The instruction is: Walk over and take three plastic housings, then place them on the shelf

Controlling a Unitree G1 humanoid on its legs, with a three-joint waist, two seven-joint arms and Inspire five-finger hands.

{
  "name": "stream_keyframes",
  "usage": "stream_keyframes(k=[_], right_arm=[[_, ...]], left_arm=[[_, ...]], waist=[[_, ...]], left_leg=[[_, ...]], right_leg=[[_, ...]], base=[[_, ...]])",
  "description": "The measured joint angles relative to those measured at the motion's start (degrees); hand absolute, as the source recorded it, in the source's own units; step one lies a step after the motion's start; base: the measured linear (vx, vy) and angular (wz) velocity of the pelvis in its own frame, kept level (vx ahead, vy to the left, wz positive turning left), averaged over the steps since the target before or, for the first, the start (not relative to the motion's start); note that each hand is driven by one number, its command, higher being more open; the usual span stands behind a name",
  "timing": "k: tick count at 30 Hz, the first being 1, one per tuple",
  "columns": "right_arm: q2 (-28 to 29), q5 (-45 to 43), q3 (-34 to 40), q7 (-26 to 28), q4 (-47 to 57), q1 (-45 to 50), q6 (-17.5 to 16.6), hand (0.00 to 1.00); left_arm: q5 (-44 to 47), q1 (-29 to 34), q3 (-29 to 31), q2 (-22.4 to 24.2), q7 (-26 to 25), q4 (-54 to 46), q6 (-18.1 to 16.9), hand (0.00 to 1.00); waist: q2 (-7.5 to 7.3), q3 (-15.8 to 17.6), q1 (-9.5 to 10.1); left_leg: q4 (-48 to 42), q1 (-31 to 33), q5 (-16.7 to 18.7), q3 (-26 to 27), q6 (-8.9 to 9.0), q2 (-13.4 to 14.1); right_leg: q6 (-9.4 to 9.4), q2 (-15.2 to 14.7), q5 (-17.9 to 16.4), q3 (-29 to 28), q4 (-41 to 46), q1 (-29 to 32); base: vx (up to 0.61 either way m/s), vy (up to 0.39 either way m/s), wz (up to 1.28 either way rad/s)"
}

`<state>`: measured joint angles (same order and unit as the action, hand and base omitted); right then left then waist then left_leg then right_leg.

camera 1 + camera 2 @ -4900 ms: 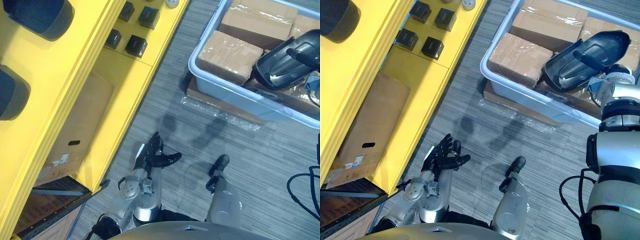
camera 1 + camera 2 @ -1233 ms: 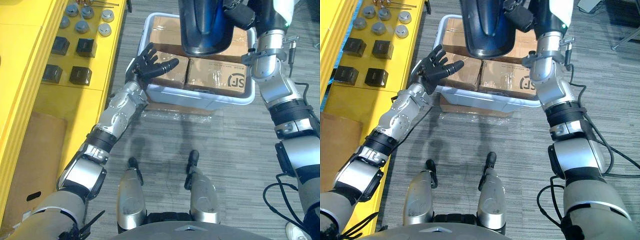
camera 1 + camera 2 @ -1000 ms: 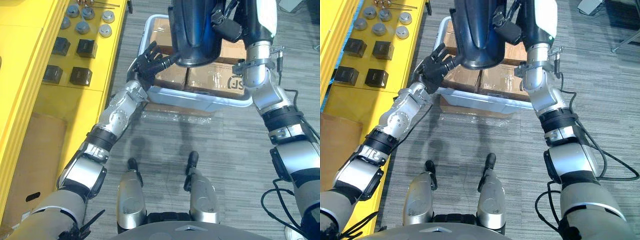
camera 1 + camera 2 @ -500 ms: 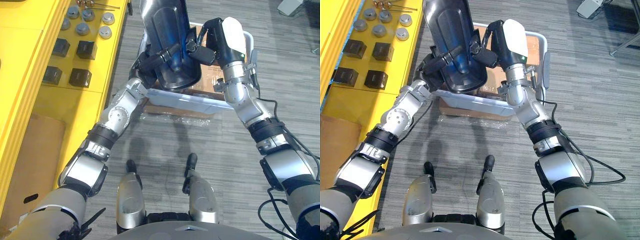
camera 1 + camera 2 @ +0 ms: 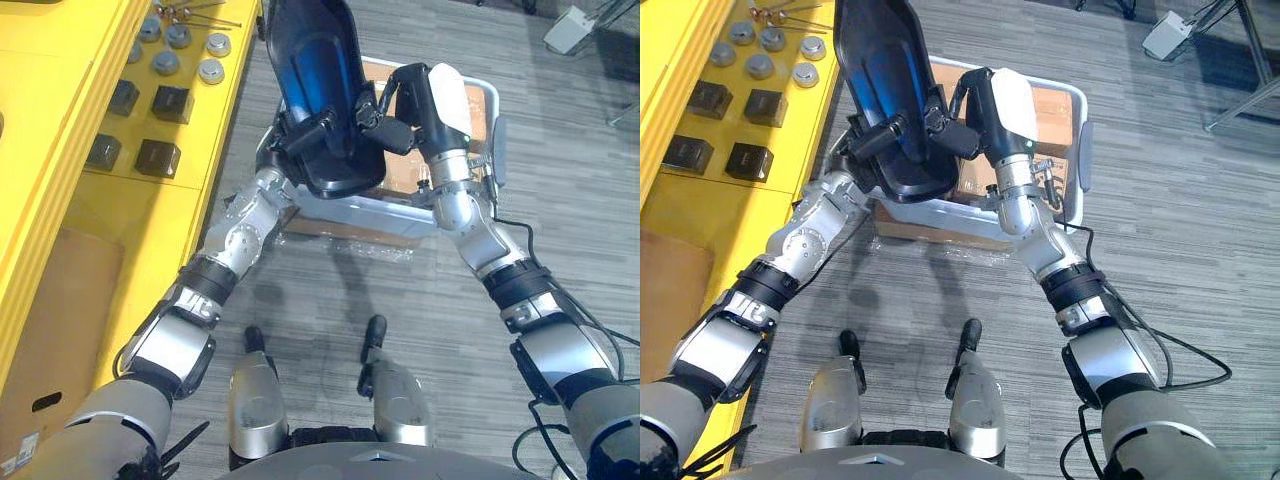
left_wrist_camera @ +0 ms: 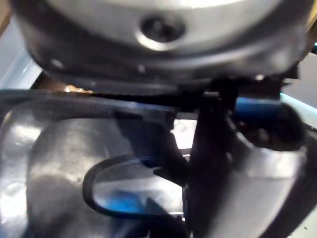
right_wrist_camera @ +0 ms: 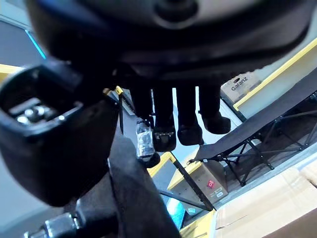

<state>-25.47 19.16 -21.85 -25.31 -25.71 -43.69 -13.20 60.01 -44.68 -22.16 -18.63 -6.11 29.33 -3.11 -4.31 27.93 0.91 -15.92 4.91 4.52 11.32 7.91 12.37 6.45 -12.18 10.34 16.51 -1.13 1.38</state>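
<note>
A large black plastic housing (image 5: 320,80) with a glossy, blue-tinted hollow hangs upright above the grey bin (image 5: 400,213), held between both hands. My left hand (image 5: 300,138) grips its lower left rim, thumb laid across the inside and fingers behind the shell. My right hand (image 5: 388,112) is shut on its right side, thumb at its outer rim. The left wrist view has the housing (image 6: 69,163) right up against the left hand (image 6: 208,163). In the right wrist view the right hand's fingers (image 7: 188,119) stick out into open space, with the room behind them.
The grey bin holds wrapped cardboard boxes (image 5: 1050,105). A yellow shelf (image 5: 60,200) runs along my left, carrying small black blocks (image 5: 157,157) and round metal parts (image 5: 182,36). A brown carton (image 5: 50,330) lies on its lower level. Grey carpet (image 5: 440,330) spreads in front.
Both arms have brought the housing to the left and higher over the bin. The left hand, open a second ago, has curled onto the housing's rim. The view has shifted a little.
</note>
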Motion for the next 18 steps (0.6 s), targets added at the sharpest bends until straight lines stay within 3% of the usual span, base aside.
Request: stream_keyframes(k=[1,6,10,13,16,18], right_arm=[[0.79,-0.03,0.73,-0.03,0.21,0.93,0.00,1.00],[1.84,-0.28,1.51,-0.24,4.12,5.79,-0.07,1.00],[3.77,-3.78,2.28,-1.47,9.53,13.17,-3.10,1.00],[4.81,-6.33,1.92,-0.83,17.57,19.07,-4.10,1.00],[6.04,-8.92,1.96,-0.27,25.07,22.64,-4.30,1.00],[6.01,-13.55,2.83,1.07,32.18,25.20,-6.27,1.00]], left_arm=[[0.00,0.90,-0.01,0.29,0.53,0.00,-0.64,0.00],[-0.35,4.87,-0.03,1.21,2.00,-1.55,-2.96,0.00],[-8.44,12.10,2.85,4.11,-3.25,-8.87,-7.12,0.00],[-25.43,17.28,5.73,5.56,-11.74,-20.90,-7.88,0.00],[-35.74,22.55,5.87,5.76,-13.30,-28.80,-7.56,0.00],[-46.71,27.62,6.17,6.43,-14.30,-34.27,-6.71,0.00]], waist=[[-0.26,-0.16,-0.10],[-0.58,-0.94,0.13],[-0.68,-3.73,0.14],[-0.37,-5.02,0.35],[-0.07,-8.27,0.36],[0.57,-11.62,0.53]], left_leg=[[0.25,-0.52,-0.01,0.03,0.02,0.00],[1.23,-2.12,-0.07,0.33,0.10,-0.11],[2.25,-2.51,-0.08,0.50,0.26,-0.11],[4.01,-4.88,-0.55,0.72,0.54,-0.19],[5.56,-5.72,-0.73,1.14,0.72,-0.37],[6.44,-6.67,-0.73,1.50,0.76,-0.54]], right_leg=[[0.00,0.04,0.00,-0.01,-0.14,-0.51],[0.01,0.06,-0.01,0.08,-0.70,-1.85],[0.01,0.37,-0.08,0.45,-2.01,-2.37],[0.06,0.38,-0.11,0.70,-1.98,-3.78],[0.18,0.34,-0.45,0.71,-2.00,-3.77],[0.11,0.30,-0.56,0.73,-2.00,-4.01]], base=[[0.04,0.002,0.00],[0.01,0.000,0.00],[0.04,-0.014,-0.01],[0.03,-0.003,0.00],[0.06,0.009,-0.03],[0.07,0.026,-0.03]])
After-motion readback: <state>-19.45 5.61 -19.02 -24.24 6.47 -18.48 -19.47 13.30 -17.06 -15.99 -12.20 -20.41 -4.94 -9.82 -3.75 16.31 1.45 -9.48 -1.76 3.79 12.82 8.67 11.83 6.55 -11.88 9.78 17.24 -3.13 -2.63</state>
